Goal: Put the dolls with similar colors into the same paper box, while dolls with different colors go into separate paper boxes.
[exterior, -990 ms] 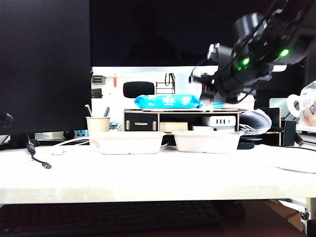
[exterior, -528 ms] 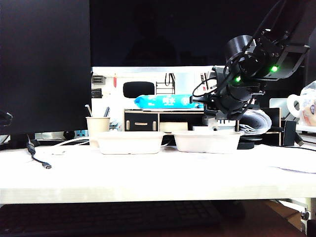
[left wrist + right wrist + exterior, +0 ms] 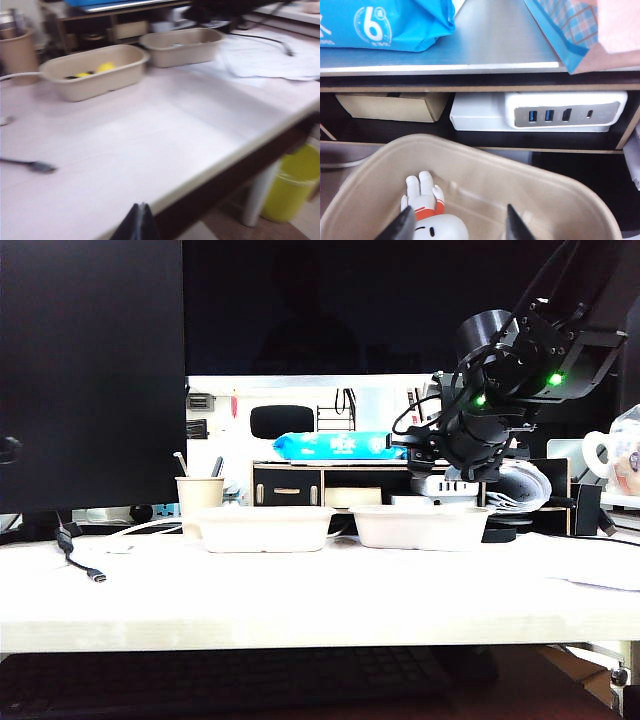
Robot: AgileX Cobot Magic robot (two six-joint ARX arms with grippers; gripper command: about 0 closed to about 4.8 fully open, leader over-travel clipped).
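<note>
- Right gripper (image 3: 457, 225) hovers over the right paper box (image 3: 420, 526), fingers parted and empty; the white doll (image 3: 431, 214) lies inside, between them.
- Left gripper (image 3: 140, 224) looks closed, empty, at the table edge.
- Yellow dolls (image 3: 98, 69) sit in the left paper box (image 3: 95, 70).
- Risk: withdrawing fingers could snag the doll or nudge the light box.

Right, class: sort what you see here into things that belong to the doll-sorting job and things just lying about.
Job:
left paper box with yellow dolls
right paper box with white doll
right end effector, open above it
left end effector, shut, at the table edge

Lying about:
wipes pack
pen cup
USB hub
cable
</note>
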